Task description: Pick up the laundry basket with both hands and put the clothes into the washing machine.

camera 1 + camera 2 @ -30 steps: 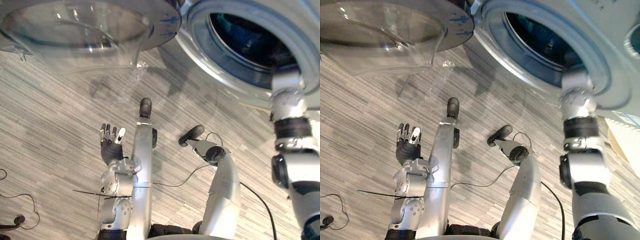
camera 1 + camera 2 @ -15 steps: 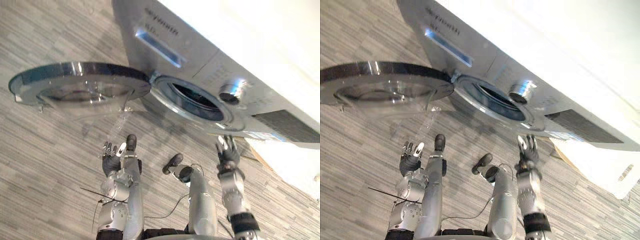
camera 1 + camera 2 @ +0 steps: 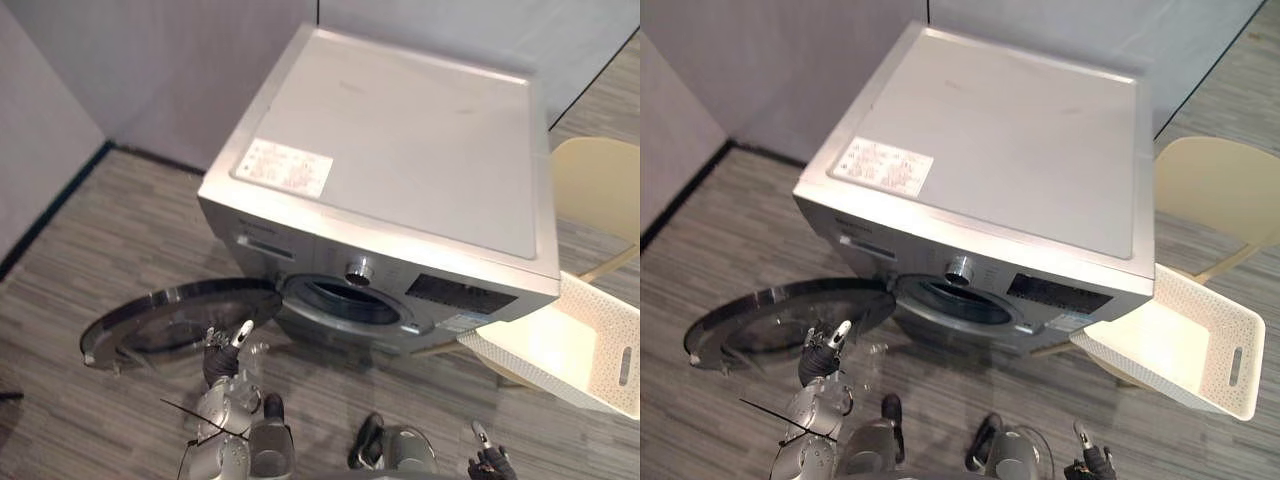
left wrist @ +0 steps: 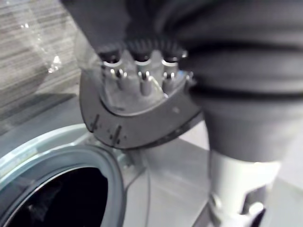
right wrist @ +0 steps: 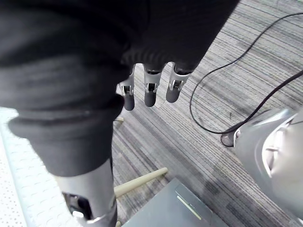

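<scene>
Left hand (image 3: 222, 352) and right hand (image 3: 488, 463) straight-fingered, empty; laundry basket (image 3: 600, 330) tilted, mouth up, long axis sideways.

Right hand (image 3: 489, 466): cut by lower edge. Laundry basket (image 3: 585, 360), beyond that hand: cut by right edge. Washing machine drum (image 3: 345, 300): dark, contents unreadable.

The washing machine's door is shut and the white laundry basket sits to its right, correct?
Not quite: the door is open, swung out to the left, as the left eye view shows. The white laundry basket does sit to the right of the washing machine.
</scene>
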You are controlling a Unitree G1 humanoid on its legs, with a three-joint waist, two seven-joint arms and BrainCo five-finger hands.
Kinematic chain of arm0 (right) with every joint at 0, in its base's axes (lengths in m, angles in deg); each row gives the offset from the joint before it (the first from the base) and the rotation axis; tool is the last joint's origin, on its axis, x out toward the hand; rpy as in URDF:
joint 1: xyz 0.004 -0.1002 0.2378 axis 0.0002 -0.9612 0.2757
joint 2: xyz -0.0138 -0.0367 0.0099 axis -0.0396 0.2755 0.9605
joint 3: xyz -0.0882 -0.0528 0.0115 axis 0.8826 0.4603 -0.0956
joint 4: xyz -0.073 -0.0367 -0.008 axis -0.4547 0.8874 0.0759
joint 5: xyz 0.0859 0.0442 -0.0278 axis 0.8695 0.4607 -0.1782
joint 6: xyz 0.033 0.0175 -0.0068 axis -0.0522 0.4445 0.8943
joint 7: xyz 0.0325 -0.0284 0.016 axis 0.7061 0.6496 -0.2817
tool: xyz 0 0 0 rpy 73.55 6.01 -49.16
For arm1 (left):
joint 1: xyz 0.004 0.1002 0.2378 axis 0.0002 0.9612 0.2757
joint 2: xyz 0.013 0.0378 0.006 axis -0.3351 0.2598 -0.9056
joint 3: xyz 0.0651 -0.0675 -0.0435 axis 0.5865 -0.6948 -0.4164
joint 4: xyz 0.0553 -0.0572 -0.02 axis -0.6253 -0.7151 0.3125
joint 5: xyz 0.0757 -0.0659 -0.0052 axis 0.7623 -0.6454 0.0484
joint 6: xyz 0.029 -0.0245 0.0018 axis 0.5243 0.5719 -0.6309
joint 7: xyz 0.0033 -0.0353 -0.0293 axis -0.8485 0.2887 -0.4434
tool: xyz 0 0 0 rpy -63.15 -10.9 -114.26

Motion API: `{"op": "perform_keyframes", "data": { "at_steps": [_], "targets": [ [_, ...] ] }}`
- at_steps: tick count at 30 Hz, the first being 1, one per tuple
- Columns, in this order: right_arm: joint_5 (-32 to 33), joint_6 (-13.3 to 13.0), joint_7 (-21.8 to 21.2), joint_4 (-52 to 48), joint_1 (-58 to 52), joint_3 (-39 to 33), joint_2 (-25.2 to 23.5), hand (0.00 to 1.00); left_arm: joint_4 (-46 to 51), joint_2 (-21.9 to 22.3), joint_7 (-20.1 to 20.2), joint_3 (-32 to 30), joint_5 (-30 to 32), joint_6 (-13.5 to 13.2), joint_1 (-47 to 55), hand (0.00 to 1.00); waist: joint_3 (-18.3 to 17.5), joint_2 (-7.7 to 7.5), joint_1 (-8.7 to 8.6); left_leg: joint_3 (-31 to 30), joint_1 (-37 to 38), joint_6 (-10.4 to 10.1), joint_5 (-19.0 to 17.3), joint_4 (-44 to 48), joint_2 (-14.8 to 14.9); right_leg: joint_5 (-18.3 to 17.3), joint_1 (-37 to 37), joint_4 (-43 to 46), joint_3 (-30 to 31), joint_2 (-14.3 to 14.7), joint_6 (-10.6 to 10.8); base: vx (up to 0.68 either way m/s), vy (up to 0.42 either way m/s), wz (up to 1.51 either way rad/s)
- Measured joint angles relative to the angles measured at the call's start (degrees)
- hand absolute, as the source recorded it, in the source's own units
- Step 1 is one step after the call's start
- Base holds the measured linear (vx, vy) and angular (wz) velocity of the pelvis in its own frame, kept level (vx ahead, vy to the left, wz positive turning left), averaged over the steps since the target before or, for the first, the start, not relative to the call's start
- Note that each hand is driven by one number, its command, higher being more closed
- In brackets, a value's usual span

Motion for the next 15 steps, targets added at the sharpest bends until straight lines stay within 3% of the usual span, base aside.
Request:
{"op": "perform_keyframes", "data": {
  "at_steps": [6, 9, 10, 11, 12, 13, 14, 15],
  "targets": [
    [-5.5, 1.1, 1.3, 0.0, 4.5, 0.2, -0.7, 0.0, -0.2, 0.0, 0.2, -0.2, 1.4, 0.6, 3.6, 0.0, -3.3, 1.76, 0.28, 1.6, 3.5, 0.6, -1.4, 2.4, 1.6, -0.6, 4.3, -1.5, 0.5, 1.0, 0.5, 0.01, -0.004, -0.06],
    [-6.5, 1.2, 2.3, 0.8, 8.6, 2.6, -0.5, 0.0, 1.9, 0.4, 0.5, -0.1, 1.3, 0.8, 6.8, 0.0, -2.8, 3.03, 0.55, 1.4, -2.4, 1.5, -0.4, 19.4, 3.0, -1.5, 7.6, -1.5, 0.1, 0.5, 0.4, -0.06, -0.008, 0.14],
    [-6.5, 1.2, 2.9, 0.9, 9.8, 3.1, -0.5, 0.0, 4.2, 0.7, 0.6, -0.1, 1.3, 0.8, 8.6, 0.0, -2.9, 4.17, 0.65, 0.7, -6.0, 1.6, 2.3, 25.1, 3.6, -1.5, 7.6, -0.5, -0.2, -0.1, 0.1, -0.04, 0.031, 0.23],
    [-6.6, 1.2, 3.1, 1.5, 11.1, 3.2, -0.6, 0.0, 5.8, 0.8, 0.7, -0.1, 1.3, 0.8, 8.9, 0.0, -3.2, 3.07, 0.55, 1.0, -8.3, 2.1, 6.2, 27.4, 3.3, -1.4, 7.1, -0.3, -0.7, -2.0, -0.4, -0.04, 0.054, 0.32],
    [-6.7, 1.1, 3.1, 1.9, 11.4, 3.0, -1.0, 0.0, 6.7, 0.8, 0.8, -0.3, 1.3, 0.7, 8.9, 0.0, -3.1, 2.65, 0.63, 1.8, -9.9, 3.6, 6.8, 32.2, 3.9, -1.1, 6.7, -0.3, -1.3, -2.5, -0.9, -0.03, 0.078, 0.25],
    [-6.8, 1.1, 3.5, 2.1, 12.4, 3.2, -0.7, 0.0, 7.7, 0.8, 0.9, -0.1, 1.3, 0.6, 9.0, 0.0, -2.9, 4.12, 1.5, 2.9, -12.0, 5.4, 5.7, 45.8, 7.8, -0.3, 6.8, 0.1, -1.4, -2.3, -0.8, -0.02, 0.101, 0.09],
    [-6.7, 1.1, 3.9, 2.0, 12.1, 4.0, -0.4, 0.0, 8.2, 0.8, 0.9, 0.0, 1.3, 0.6, 9.0, 0.0, -3.1, 4.81, 1.67, 2.6, -11.0, 5.2, 5.9, 51.5, 10.2, 0.0, 7.6, 0.2, -1.5, -2.5, -0.6, 0.01, 0.096, 0.06],
    [-6.6, 1.1, 4.2, 2.0, 11.9, 4.4, -0.5, 0.0, 8.5, 0.7, 0.9, 0.0, 1.3, 0.5, 9.0, 0.0, -3.2, 4.88, 1.45, 2.7, -8.9, 4.6, 6.3, 51.3, 11.2, 0.3, 7.8, -0.1, -2.1, -2.7, -0.5, 0.01, 0.111, 0.22]
  ]
}}
